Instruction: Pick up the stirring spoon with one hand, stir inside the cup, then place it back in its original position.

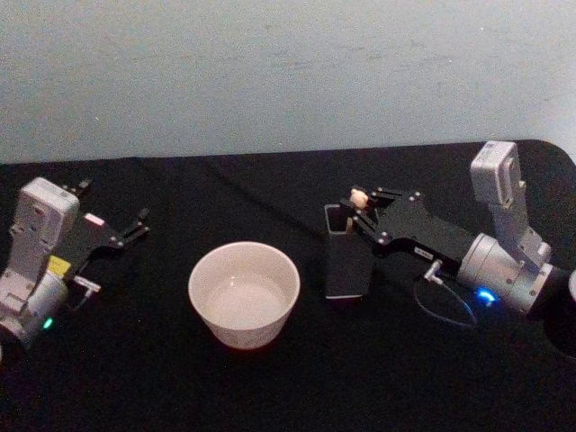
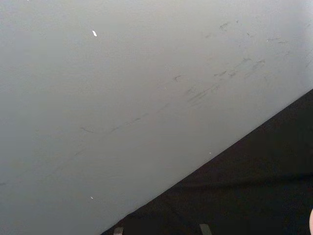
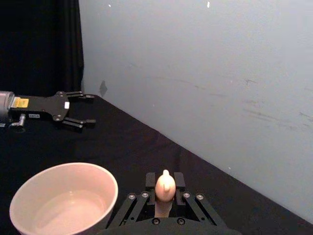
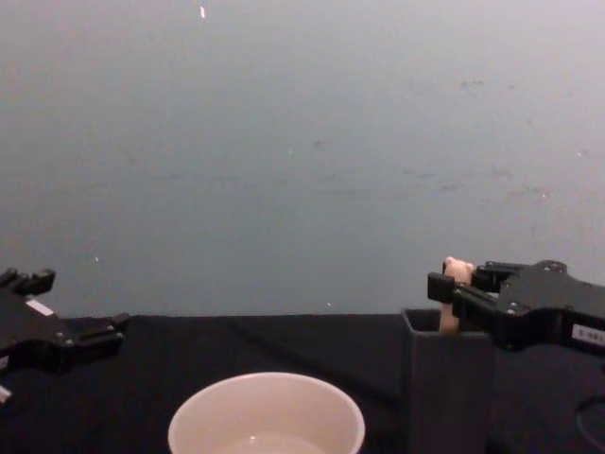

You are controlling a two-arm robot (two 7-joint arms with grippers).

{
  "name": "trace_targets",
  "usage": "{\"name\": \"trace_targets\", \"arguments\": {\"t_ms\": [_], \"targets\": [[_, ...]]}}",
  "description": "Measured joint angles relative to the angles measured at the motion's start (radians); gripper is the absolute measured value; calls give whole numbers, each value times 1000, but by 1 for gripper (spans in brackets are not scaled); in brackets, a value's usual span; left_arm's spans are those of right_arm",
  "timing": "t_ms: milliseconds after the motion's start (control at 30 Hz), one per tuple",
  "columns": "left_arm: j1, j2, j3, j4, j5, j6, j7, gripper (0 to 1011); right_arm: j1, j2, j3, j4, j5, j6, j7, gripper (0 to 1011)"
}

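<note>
The stirring spoon (image 1: 357, 196) stands upright in the dark grey square holder (image 1: 346, 261), its original position, with just the beige bear-head handle (image 3: 165, 186) sticking out of the top. My right gripper (image 1: 361, 211) reaches in from the right and is shut on that handle, one finger on each side (image 3: 150, 180). From the chest view the handle (image 4: 455, 276) rises just above the holder (image 4: 449, 388). The off-white cup (image 1: 244, 292) sits left of the holder, apart from it. My left gripper (image 1: 115, 209) rests open at the far left, holding nothing.
A black cloth (image 1: 270, 189) covers the table, and a grey wall (image 1: 288, 72) stands close behind it. A thin cable loop (image 1: 447, 306) lies by the right wrist. Bare cloth lies between the cup and the left arm.
</note>
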Motion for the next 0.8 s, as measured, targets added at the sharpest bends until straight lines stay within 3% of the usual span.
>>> {"name": "trace_targets", "arguments": {"t_ms": [500,800], "targets": [[0,0,0,0,0,0,0,1001,-1,0,0,0,0,0,0,227],[0,0,0,0,0,0,0,1001,-1,1,0,0,1,-1,1,491]]}}
